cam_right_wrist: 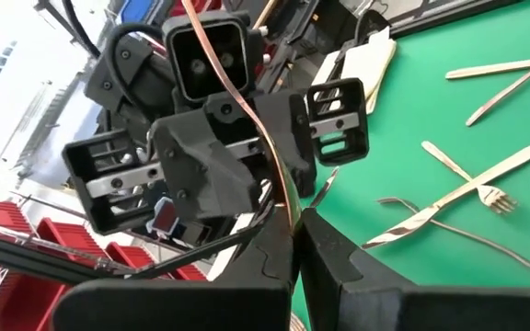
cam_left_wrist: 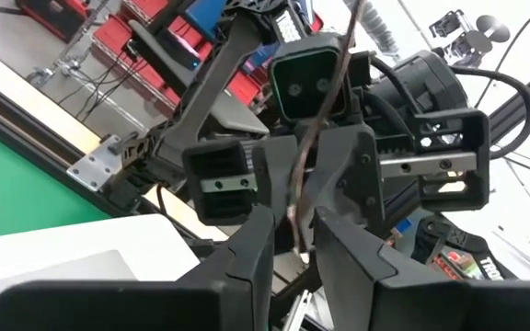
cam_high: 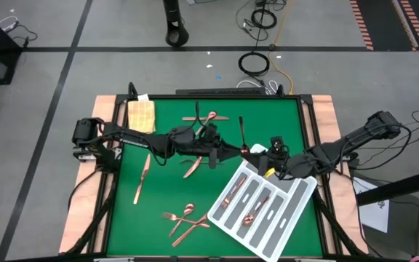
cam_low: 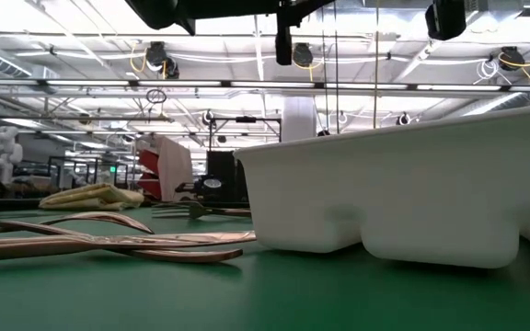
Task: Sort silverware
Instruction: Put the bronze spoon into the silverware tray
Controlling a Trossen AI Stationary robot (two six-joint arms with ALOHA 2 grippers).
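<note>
Both grippers are meeting mid-table, right gripper [cam_right_wrist: 297,241] pinching one utensil [cam_high: 244,138], left gripper still open around it. A few pieces are lying in the tray [cam_high: 297,207]; most silverware [cam_high: 184,218] is waiting on the mat.

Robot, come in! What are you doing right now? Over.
Right gripper shut on one copper utensil, left gripper still part open around it, above the table. Tray just beside. Nothing blocking.

Copper silverware [cam_high: 187,220] lies scattered on the mat, several pieces in tray.
</note>
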